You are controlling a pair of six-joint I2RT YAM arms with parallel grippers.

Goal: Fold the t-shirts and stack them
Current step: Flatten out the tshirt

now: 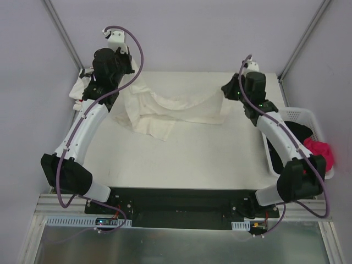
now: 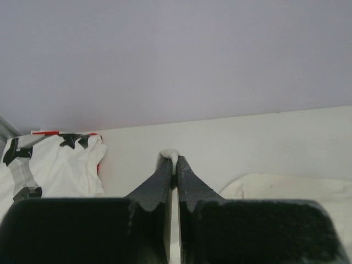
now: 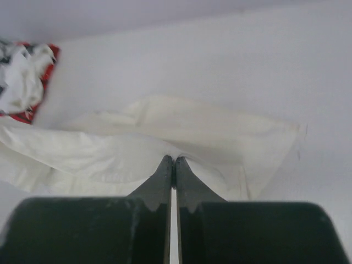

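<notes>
The large cream-white t-shirt (image 1: 165, 113) lies rumpled across the far half of the table, stretched between both grippers. My left gripper (image 1: 127, 74) is at its far left end, shut on a small tuft of the cream cloth (image 2: 171, 155) that pokes out past the fingertips. My right gripper (image 1: 226, 91) is at the shirt's right end, shut on a fold of the cream t-shirt (image 3: 165, 132), which puckers around the tips. A second t-shirt (image 1: 80, 91), white with black stars and red marks, lies bunched at the far left edge and shows in both wrist views (image 2: 55, 165) (image 3: 22, 77).
A white perforated basket (image 1: 300, 113) stands off the table's right side, holding a black cloth (image 1: 300, 132) and a bright pink cloth (image 1: 322, 148). Grey walls close in the back and sides. The near half of the table (image 1: 181, 159) is bare.
</notes>
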